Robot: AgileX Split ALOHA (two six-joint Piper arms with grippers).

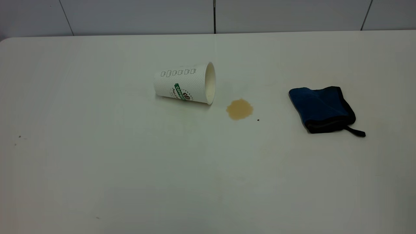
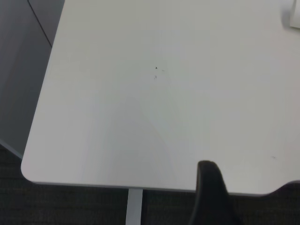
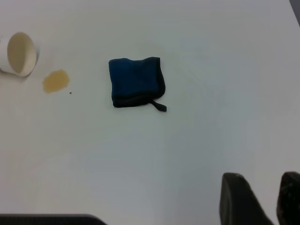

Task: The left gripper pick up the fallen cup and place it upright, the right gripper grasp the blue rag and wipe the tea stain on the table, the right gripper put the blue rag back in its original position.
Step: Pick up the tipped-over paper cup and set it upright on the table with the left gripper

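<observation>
The white paper cup (image 1: 185,84) lies on its side at the middle of the table (image 1: 97,146), its mouth facing the tea stain (image 1: 239,109), a light-brown blotch just beside it. To the right of the stain lies the folded blue rag (image 1: 321,108), loop tab outward. Neither arm shows in the exterior view. In the right wrist view, my right gripper (image 3: 274,190) hangs open and empty over bare table, well short of the rag (image 3: 137,86), the stain (image 3: 56,80) and the cup (image 3: 18,54). Both black fingers (image 2: 209,187) of my left gripper show, one partly cut off, over the table's near edge.
A tiny dark speck (image 1: 258,120) sits just right of the stain. A few faint specks (image 1: 19,136) mark the left side of the table. A grey panelled wall (image 1: 214,16) runs behind the far edge. In the left wrist view the table corner (image 2: 28,168) drops off to dark floor.
</observation>
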